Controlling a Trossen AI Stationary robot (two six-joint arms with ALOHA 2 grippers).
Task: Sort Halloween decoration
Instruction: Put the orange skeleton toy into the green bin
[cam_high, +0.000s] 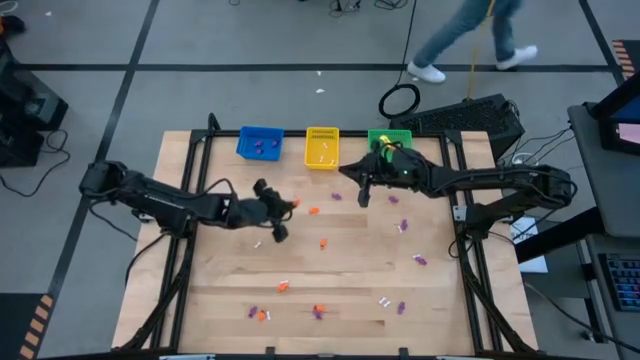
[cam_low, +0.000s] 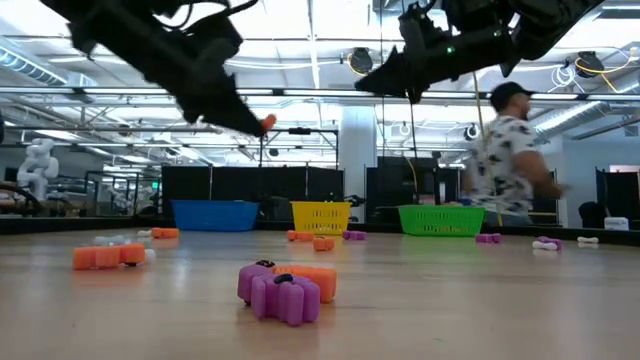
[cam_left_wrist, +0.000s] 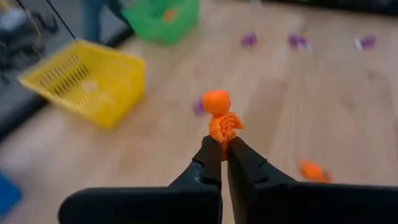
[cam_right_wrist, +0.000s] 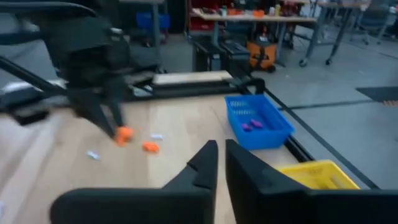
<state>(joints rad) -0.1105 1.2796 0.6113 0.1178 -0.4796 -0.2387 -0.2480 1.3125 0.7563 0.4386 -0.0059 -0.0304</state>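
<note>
Left tool (cam_left_wrist: 224, 148) raised above counter (cam_high: 220, 290) mid-left, fingers clamped on orange skeleton trinket (cam_left_wrist: 221, 118); blue basket (cam_high: 260, 143) at far edge holds purple bits, yellow basket (cam_high: 322, 147) beside it, green basket (cam_high: 390, 140) next; right tool (cam_right_wrist: 221, 155) up near green basket, fingers slightly apart, holding nothing; orange, purple, white trinkets scattered over counter, purple one (cam_low: 278, 294) closest in low view; person (cam_low: 510, 155) behind
</note>
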